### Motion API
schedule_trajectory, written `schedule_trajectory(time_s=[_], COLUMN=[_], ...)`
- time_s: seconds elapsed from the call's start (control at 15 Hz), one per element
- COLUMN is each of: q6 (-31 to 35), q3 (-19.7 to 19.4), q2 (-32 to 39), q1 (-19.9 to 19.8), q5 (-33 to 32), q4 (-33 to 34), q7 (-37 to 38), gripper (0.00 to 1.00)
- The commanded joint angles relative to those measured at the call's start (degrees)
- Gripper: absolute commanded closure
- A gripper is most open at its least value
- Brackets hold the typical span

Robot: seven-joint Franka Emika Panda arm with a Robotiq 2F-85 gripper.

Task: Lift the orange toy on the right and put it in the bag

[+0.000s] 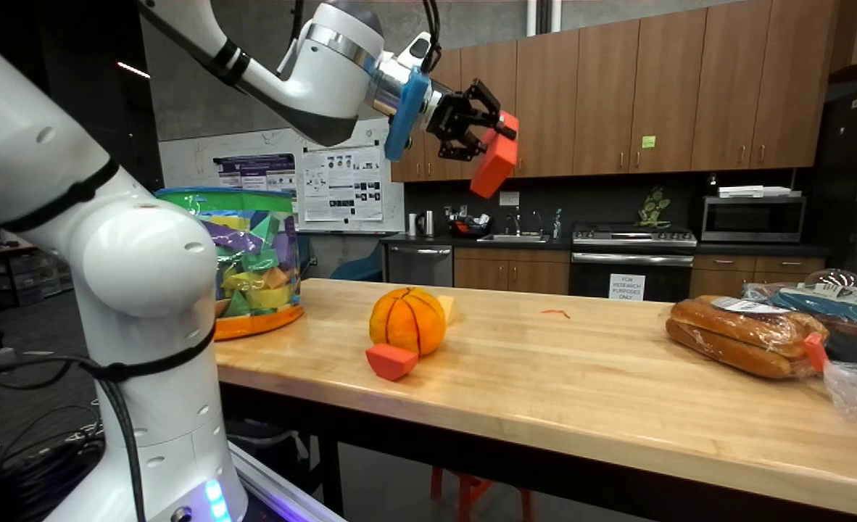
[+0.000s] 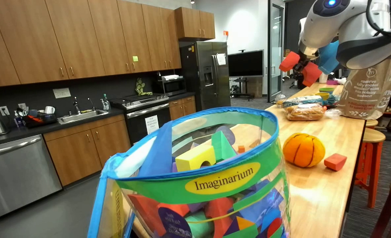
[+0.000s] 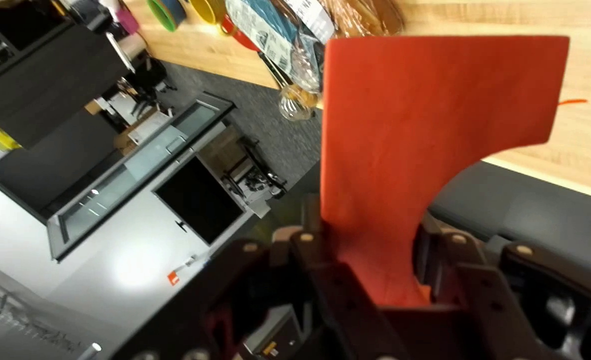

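Observation:
The orange toy, a red-orange block with a curved cut-out, is held high above the table in both exterior views (image 1: pixel 497 161) (image 2: pixel 312 74). It fills the middle of the wrist view (image 3: pixel 390 110). My gripper (image 1: pixel 489 138) is shut on it, with a finger on either side of its narrow part in the wrist view (image 3: pixel 370 230). The bag (image 1: pixel 254 203), clear with a green band and blue rim, stands on the table near the robot's base, holding several coloured blocks. Its top is open in an exterior view (image 2: pixel 169 191). My gripper is well apart from the bag.
A round orange pumpkin-like toy (image 1: pixel 407 321) and a small red block (image 1: pixel 392 361) sit on the table (image 1: pixel 544 377). A pale yellow block (image 1: pixel 446 308) is behind them. Wrapped bread (image 1: pixel 744 337) and a brown paper bag (image 2: pixel 367 89) stand at the far end.

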Motion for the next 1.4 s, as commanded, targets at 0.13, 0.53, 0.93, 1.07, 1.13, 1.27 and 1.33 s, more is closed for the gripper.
schedule_trajectory(time_s=[0.13,0.53,0.93,1.07,1.13,1.27,1.33], q6=[-10.4,-15.8,-20.4,-20.5,-20.6,-20.2,-20.4], q3=[1.6,6.8,13.3,14.0,13.9,13.3,13.2], q2=[-5.3,-10.9,-13.4,-13.7,-13.6,-13.3,-12.9], q1=[2.4,8.8,16.7,18.6,19.5,20.7,21.3], q5=[0.9,0.4,-2.1,-4.0,-4.9,-7.4,-8.3], q4=[-1.1,-3.6,-3.4,-3.3,-3.0,-2.7,-2.4], q7=[10.8,17.4,18.2,18.1,17.8,17.3,17.1], gripper=[0.84,0.84,0.84,0.84,0.84,0.84,0.84])
